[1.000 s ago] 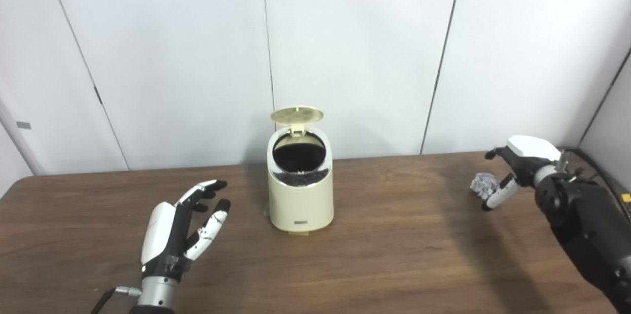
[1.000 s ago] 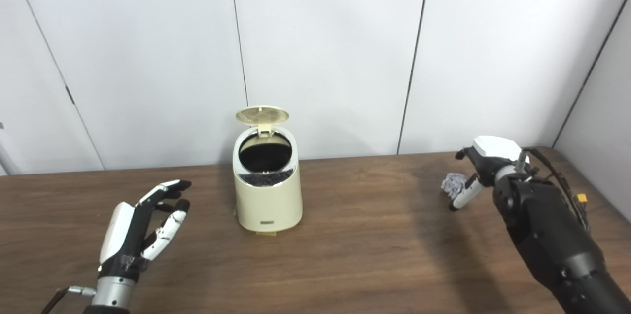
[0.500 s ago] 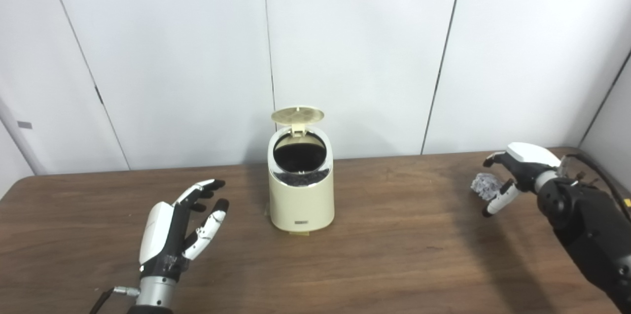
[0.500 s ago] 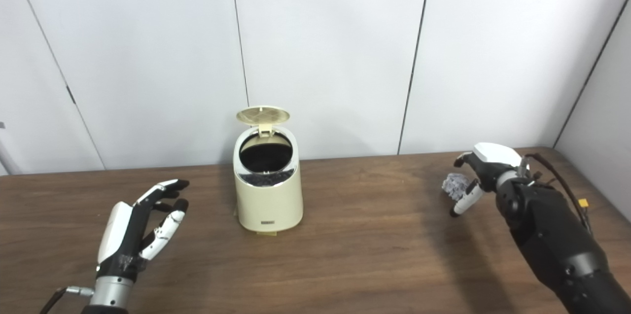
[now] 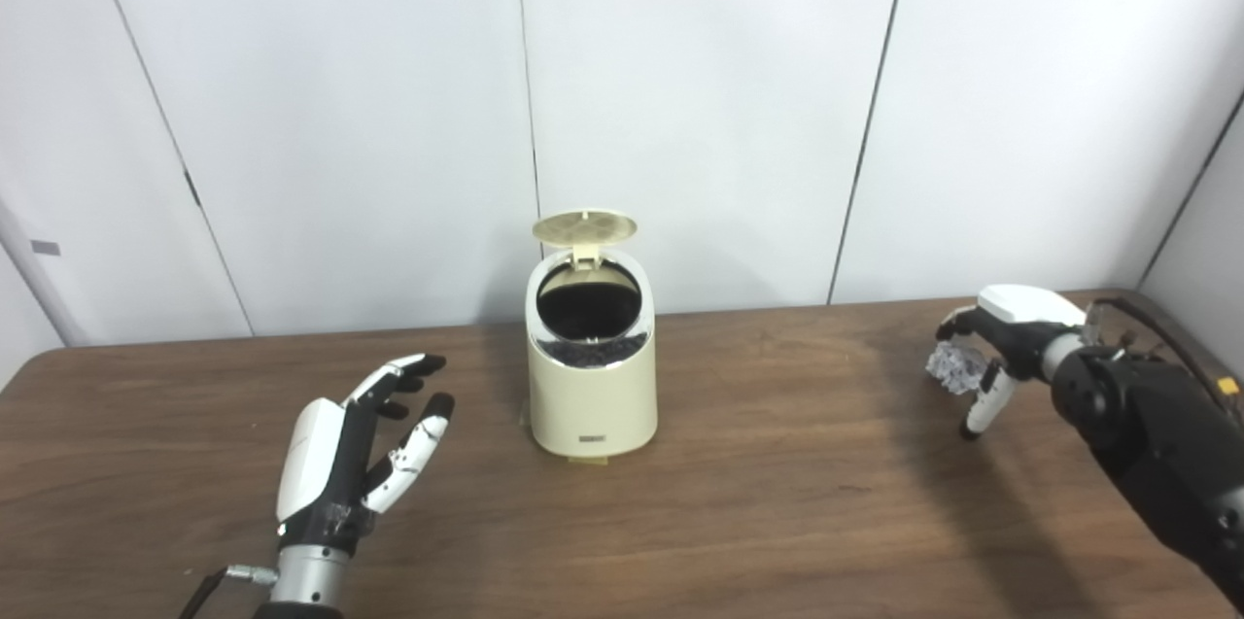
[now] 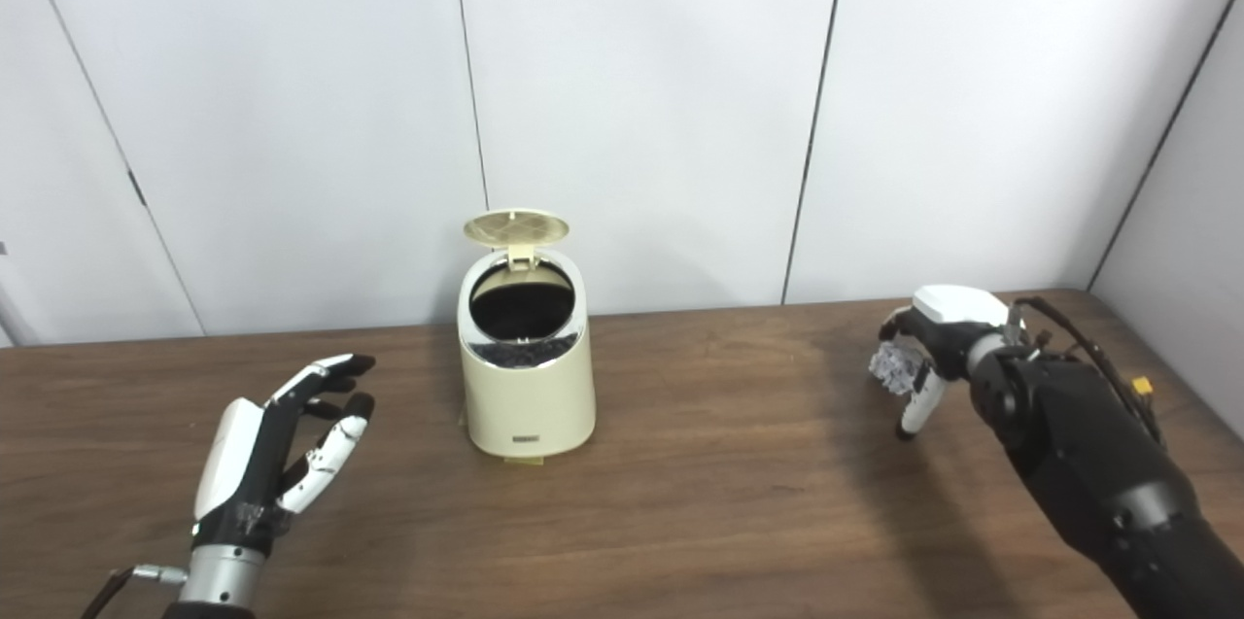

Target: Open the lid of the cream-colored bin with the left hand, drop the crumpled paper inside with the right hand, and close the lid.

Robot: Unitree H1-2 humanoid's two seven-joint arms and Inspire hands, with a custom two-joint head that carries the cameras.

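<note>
The cream-colored bin (image 5: pixel 593 395) stands at the middle of the table, its round lid (image 5: pixel 584 226) tipped up and back, the dark inside showing. My left hand (image 5: pixel 350 459) is open and empty, palm turned toward the bin, to the left of it and apart from it. The crumpled paper (image 5: pixel 948 370) lies on the table at the far right. My right hand (image 5: pixel 1011 332) is cupped over it, fingers curled across its top and thumb pointing down beside it, not closed on it. The paper (image 6: pixel 888 367) also shows in the right eye view.
The brown wooden table (image 5: pixel 777 502) runs across the whole view, with a white panelled wall (image 5: pixel 700 94) just behind the bin. A black cable (image 6: pixel 1088 347) runs along my right forearm near the table's right edge.
My right hand has come down and closer over the crumpled paper, its fingers curling over the top and the thumb swinging downward. The left hand, bin and lid have not moved.
</note>
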